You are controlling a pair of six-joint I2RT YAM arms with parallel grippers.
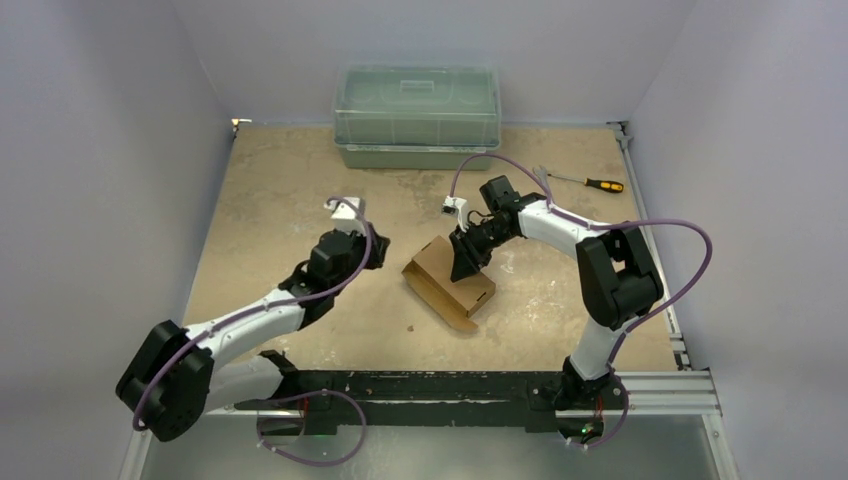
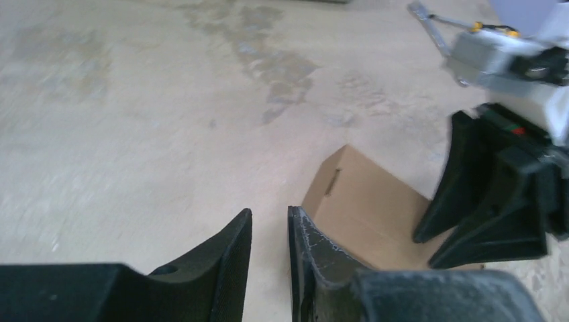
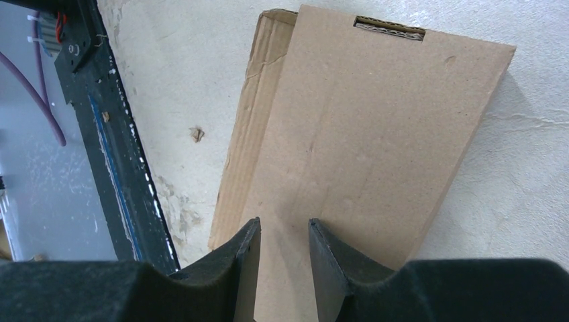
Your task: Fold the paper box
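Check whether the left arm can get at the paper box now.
Probably yes: the left gripper sits just beside the paper box with bare table between. The right gripper sits over the box's top, leaving its left end free.

The setting is a robotics laboratory test cell. A stained, worn desk (image 1: 290, 180) is enclosed on its left, far and right sides by plain pale panels (image 1: 100, 150). Two white-and-black robot arms, the left arm (image 1: 250, 320) and the right arm (image 1: 600, 270), are bolted to a black rail (image 1: 420, 385) along the desk's near edge, with purple cables (image 1: 708, 255) looped in the open. Aluminium extrusion (image 1: 660, 381) frames the desk's near right corner. A screwdriver (image 1: 590, 183) lies near the desk's far right corner, and a lidded green plastic bin (image 1: 417, 115) sits at its far edge.
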